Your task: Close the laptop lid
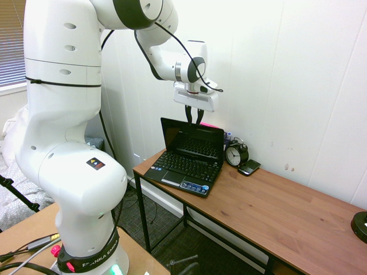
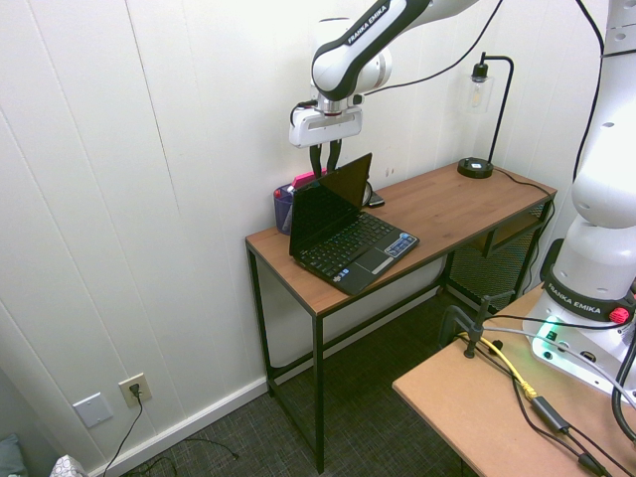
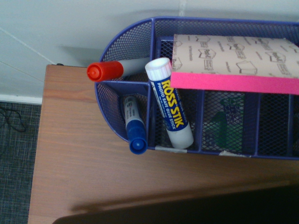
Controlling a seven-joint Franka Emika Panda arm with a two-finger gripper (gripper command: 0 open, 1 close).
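Observation:
A small black netbook stands open on the left end of the wooden desk [image 1: 275, 206]. Its lid [image 1: 192, 137] is upright, leaning slightly back, with the dark display facing the keyboard base [image 1: 186, 169]. The lid [image 2: 328, 204] and base [image 2: 358, 248] also show in the second exterior view. My gripper [image 1: 194, 117] hangs pointing down just above and behind the lid's top edge, its fingers a little apart with nothing between them. From the other side the gripper [image 2: 325, 164] sits over the lid's rear. In the wrist view the lid's top edge [image 3: 187, 212] is a dark band.
A blue mesh organizer [image 3: 117, 116] with markers, a glue stick and a pink notepad stands between the lid and the wall. A black alarm clock [image 1: 235, 153] and a phone [image 1: 249, 167] sit right of the laptop. A desk lamp [image 2: 477, 164] occupies the far end.

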